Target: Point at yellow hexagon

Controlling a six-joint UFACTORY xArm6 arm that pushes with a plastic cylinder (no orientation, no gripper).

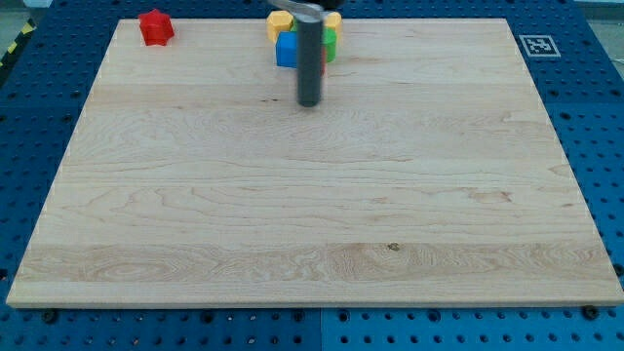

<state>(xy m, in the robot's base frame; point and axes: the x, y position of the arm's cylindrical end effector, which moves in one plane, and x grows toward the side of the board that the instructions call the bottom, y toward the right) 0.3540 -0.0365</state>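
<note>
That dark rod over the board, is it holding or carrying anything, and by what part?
Nothing is held. My tip is a bare rod end resting on the wooden board, just below the cluster with the blue block and yellow block, apparently touching none.

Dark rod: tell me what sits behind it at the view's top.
Behind the dark rod sits a tight cluster: a blue block, yellow blocks and a green block. The rod covers the cluster's middle, but their shapes can still be told. My tip rests just below them.
</note>
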